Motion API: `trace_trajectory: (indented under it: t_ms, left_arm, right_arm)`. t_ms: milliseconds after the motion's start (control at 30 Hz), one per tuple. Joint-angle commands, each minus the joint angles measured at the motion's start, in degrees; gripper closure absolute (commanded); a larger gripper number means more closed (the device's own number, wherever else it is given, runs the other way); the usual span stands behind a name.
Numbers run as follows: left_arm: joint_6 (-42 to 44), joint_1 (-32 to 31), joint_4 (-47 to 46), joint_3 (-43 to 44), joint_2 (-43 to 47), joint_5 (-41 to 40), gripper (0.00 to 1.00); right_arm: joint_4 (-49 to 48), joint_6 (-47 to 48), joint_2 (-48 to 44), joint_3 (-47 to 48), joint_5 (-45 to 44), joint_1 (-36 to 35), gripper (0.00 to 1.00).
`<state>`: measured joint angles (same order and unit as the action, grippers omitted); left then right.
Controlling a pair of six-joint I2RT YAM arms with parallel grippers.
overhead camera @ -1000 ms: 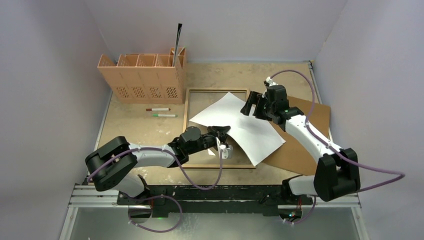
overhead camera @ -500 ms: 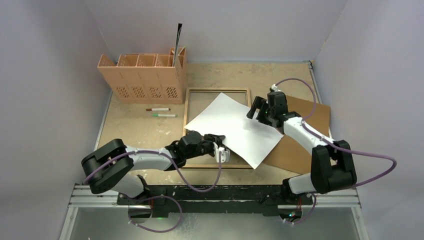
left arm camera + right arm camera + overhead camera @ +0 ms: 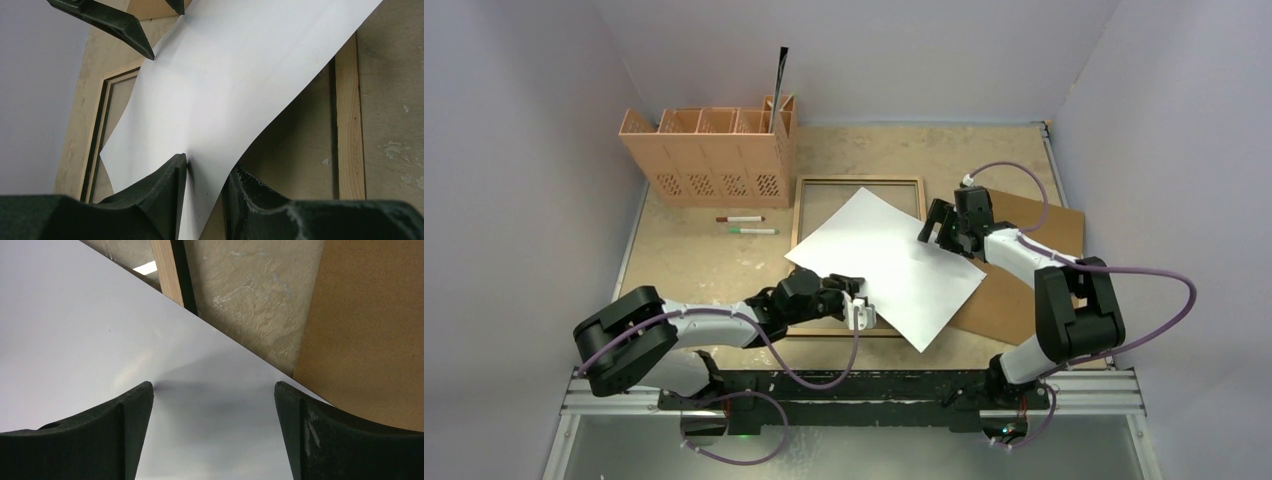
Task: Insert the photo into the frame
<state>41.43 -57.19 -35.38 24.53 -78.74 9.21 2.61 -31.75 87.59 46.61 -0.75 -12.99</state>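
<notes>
Off at ten o'clock on the table [image 3: 704, 270], a tan slotted rack [image 3: 709, 155] with a thin dark strip [image 3: 780, 70] upright in its right-hand slot. Just at six o'clock of the rack, two markers lying flat and parallel, the red marker [image 3: 740, 218] at twelve o'clock of the green marker [image 3: 754, 231]. Toward the middle, the frame [image 3: 860, 181] flat on the table, light wood side up. Across it, the photo [image 3: 884, 265], blank white side up, skewed so its corners point roughly to twelve, three, six and nine o'clock, its three o'clock corner overhanging the frame. At the photo's seven o'clock edge, the left gripper [image 3: 858, 298], fingers part open around the sheet, paper running between them and raised there off the frame's wooden rail. At the photo's two o'clock edge, the right gripper [image 3: 939, 232], jaws spread wide over the white sheet, one fingertip seen touching the paper in the left wrist view. Farthest right, at three o'clock, a plain brown board [image 3: 1044, 260] flat on the table, partly under the photo's right corner.
</notes>
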Motion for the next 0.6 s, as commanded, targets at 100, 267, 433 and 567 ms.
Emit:
trace_trajectory:
  t_ms: [100, 267, 433, 567]
  left_arm:
    - [-0.1, -1.2, 2.2, -0.7, 3.1, 2.6, 0.66]
    - [4.3, -1.7, 6.8, 0.6, 2.8, 1.0, 0.68]
    - [10.4, -2.0, 12.0, 3.1, 2.6, -1.2, 0.70]
    - [14.6, -2.5, 16.9, 6.1, 2.0, -2.9, 0.71]
  right_arm:
    - [-3.2, 4.0, 0.4, 1.5, -3.1, 0.2, 0.07]
    - [-10.2, 7.9, 1.7, -0.1, 3.5, 1.1, 0.08]
    - [-15.6, 8.7, 2.6, -0.6, 9.3, 2.6, 0.08]
    - [-14.0, 8.8, 7.1, 3.4, 12.1, 3.1, 0.08]
